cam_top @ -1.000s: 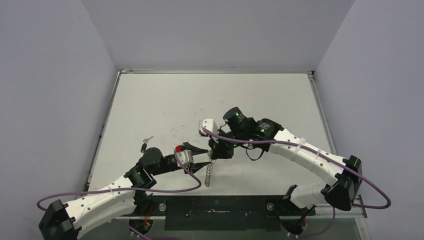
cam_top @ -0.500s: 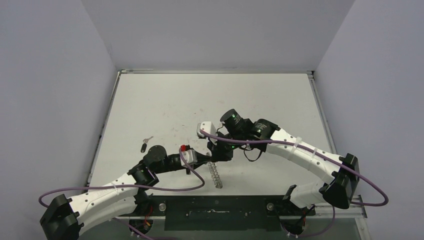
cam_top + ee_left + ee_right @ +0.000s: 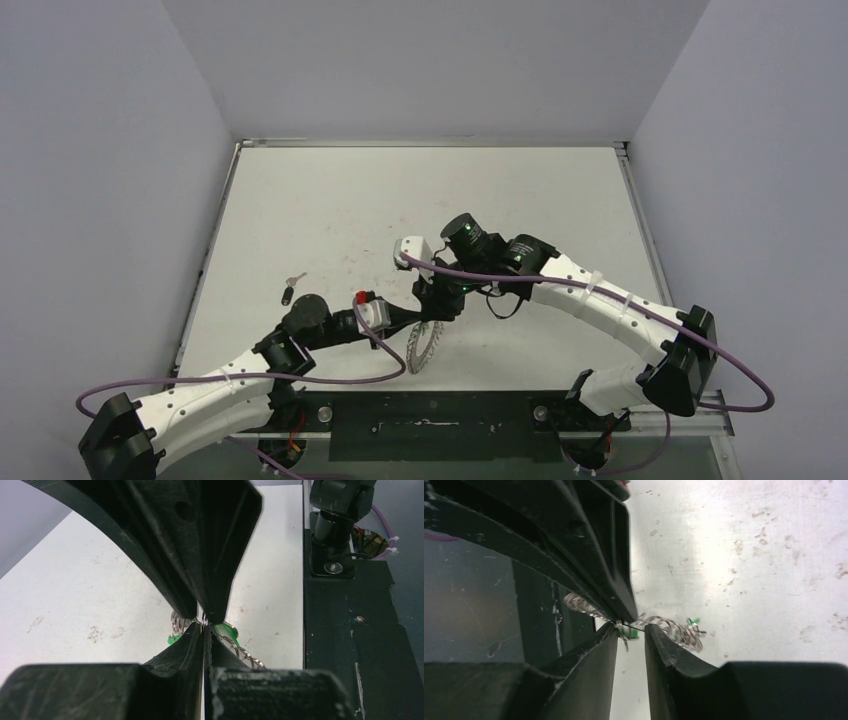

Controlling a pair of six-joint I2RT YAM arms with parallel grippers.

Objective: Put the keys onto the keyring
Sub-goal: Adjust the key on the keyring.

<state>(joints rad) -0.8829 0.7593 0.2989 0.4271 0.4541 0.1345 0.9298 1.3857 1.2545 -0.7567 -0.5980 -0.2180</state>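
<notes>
The keyring (image 3: 424,347), a thin scalloped silver hoop, hangs tilted just above the table's near edge. My left gripper (image 3: 408,320) is shut on its rim, seen close in the left wrist view as the left gripper (image 3: 205,626) pinching the wire of the keyring (image 3: 245,654). A green-headed key (image 3: 229,630) hangs on the ring right behind the fingertips. My right gripper (image 3: 430,312) meets the ring from above. In its own view the right gripper (image 3: 631,628) stands a little open around the wire of the keyring (image 3: 676,630) and the green key (image 3: 632,633). A black-headed silver key (image 3: 295,279) lies at the left.
The white table (image 3: 420,200) is scuffed and walled by grey panels on three sides. A black base strip (image 3: 430,410) runs along the near edge just below the ring. Purple cables (image 3: 380,350) loop beside both arms.
My left gripper has closed on the keyring's rim. The right gripper's fingers have parted a little. The ring has swung from edge-on to showing its face.
</notes>
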